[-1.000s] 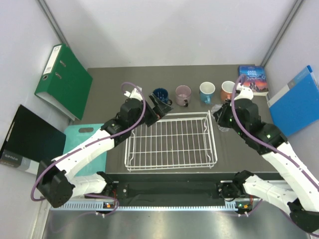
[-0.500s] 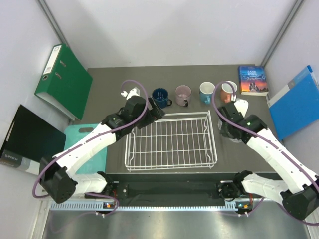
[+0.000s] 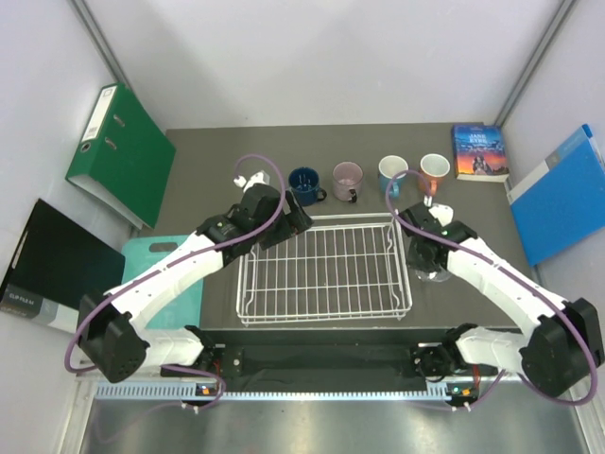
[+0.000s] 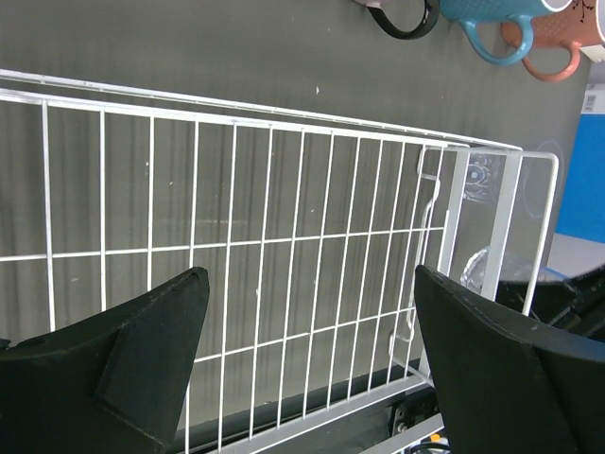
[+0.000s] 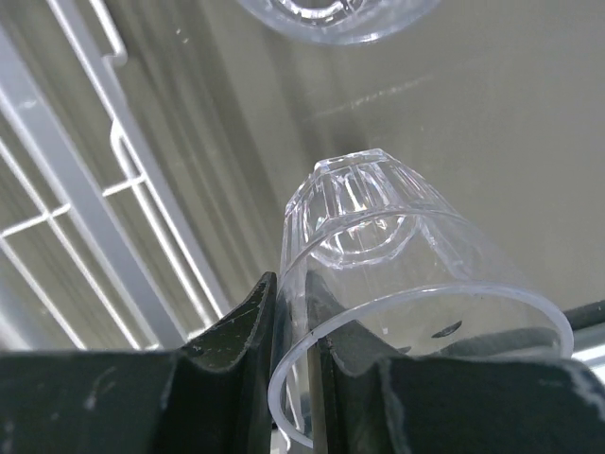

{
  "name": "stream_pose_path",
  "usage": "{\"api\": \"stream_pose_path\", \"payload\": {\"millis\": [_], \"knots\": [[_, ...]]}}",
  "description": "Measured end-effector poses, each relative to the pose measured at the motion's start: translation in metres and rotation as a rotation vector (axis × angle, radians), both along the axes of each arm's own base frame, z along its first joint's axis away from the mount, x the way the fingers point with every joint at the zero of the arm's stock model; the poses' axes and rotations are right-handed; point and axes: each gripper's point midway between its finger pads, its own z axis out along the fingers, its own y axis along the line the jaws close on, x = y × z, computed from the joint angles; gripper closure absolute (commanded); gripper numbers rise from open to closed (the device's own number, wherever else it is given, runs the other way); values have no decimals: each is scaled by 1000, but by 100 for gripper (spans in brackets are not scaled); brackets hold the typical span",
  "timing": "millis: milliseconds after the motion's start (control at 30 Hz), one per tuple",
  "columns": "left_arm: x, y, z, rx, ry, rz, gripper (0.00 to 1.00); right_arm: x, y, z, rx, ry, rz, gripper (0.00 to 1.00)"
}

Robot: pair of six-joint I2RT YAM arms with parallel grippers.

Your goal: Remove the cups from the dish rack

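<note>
Swung lower-right since earlier, the right gripper [image 5: 293, 317] clamps a clear glass tumbler [image 5: 406, 246] by its rim, keeping it upright just right of the white wire dish rack [image 4: 457, 203]; the left gripper [image 4: 310, 274] hangs spread above it.

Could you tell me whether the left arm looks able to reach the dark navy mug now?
Probably yes: the left gripper hangs open over the far left corner of the white wire dish rack, and the dark navy mug stands beyond, nothing between.

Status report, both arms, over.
Left gripper open above the dish rack. Right gripper shut on a glass tumbler beside the rack. Rack bare, four mugs behind it. Second tumbler close by.
</note>
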Motion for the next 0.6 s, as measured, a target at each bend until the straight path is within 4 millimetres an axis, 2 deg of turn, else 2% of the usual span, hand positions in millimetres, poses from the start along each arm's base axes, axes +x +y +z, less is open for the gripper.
{"api": "stream_pose_path", "payload": {"millis": [133,600], "knots": [[-3,2,-2,5,7,0,7,9,-2,-16,-5,19,-20,100],[-11,9,-7,14,20,2,7,24,3,-26,156,10,-19,100]]}}
